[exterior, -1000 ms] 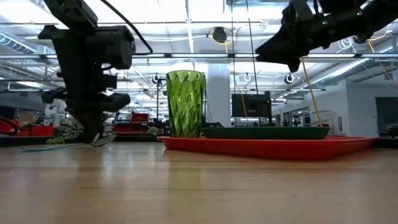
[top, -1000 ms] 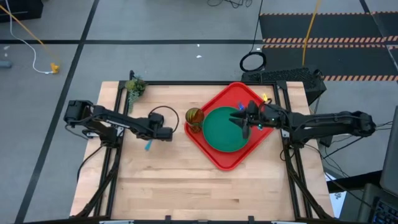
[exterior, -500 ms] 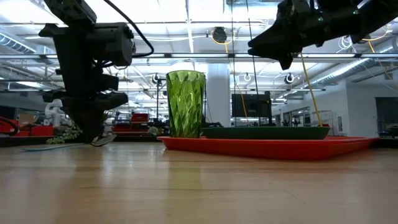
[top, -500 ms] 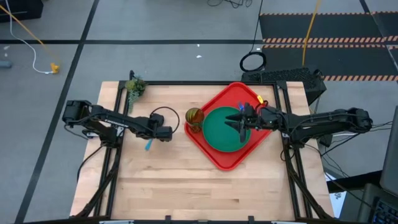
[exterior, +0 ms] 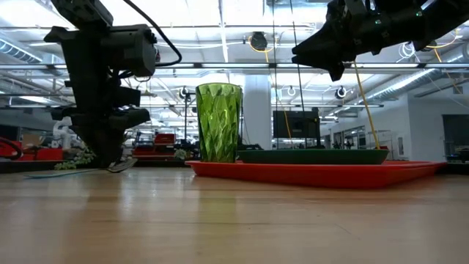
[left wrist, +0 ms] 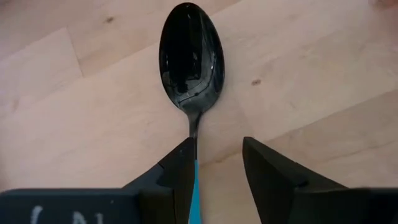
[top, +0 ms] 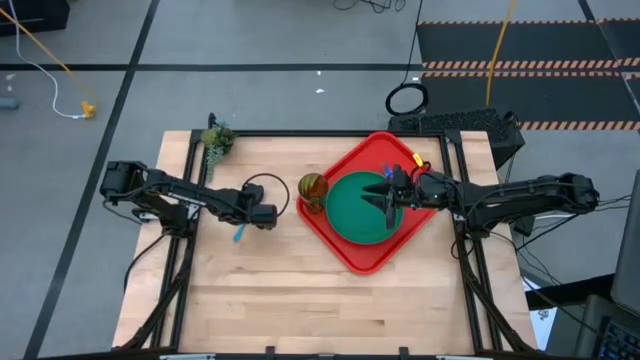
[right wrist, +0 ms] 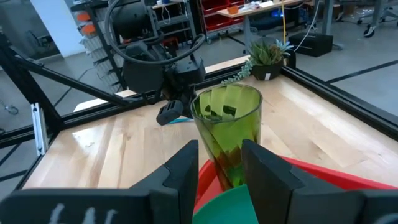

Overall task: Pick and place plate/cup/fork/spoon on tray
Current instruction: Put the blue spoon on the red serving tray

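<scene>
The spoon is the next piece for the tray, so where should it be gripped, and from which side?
Grip the spoon from straight above, across its slim blue handle just behind the dark neck. It lies flat on the wooden table, and the bowl is too wide and rounded. The left gripper hangs open there, slightly off-centre.

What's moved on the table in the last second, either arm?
The right claw slid a little farther over the plate, toward the cup, and has sat there, open and holding nothing, for the last half second. The left claw stayed low over the spoon and opened partway, not lifted. Plate, cup and tray did not move.
</scene>
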`<state>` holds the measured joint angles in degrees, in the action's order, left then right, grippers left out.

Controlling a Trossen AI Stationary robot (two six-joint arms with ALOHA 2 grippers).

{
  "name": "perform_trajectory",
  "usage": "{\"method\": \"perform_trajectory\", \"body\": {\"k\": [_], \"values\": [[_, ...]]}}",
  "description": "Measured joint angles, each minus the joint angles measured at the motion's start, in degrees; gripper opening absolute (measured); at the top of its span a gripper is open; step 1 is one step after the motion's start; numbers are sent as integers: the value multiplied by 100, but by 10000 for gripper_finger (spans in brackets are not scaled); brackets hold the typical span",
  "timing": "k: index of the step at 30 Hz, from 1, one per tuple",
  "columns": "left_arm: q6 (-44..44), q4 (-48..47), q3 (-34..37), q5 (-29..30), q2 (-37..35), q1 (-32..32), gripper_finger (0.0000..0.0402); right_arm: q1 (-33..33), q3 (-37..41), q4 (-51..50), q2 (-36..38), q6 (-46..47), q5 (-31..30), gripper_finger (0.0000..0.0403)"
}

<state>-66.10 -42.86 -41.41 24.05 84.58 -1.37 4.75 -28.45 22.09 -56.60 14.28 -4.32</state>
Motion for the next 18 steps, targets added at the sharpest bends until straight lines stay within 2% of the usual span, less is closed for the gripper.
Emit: {"method": "perform_trajectory", "body": {"k": [18], "values": [[-16,9,-2,2,0,0,138,11,0,398,0,-62,-17,116]]}}
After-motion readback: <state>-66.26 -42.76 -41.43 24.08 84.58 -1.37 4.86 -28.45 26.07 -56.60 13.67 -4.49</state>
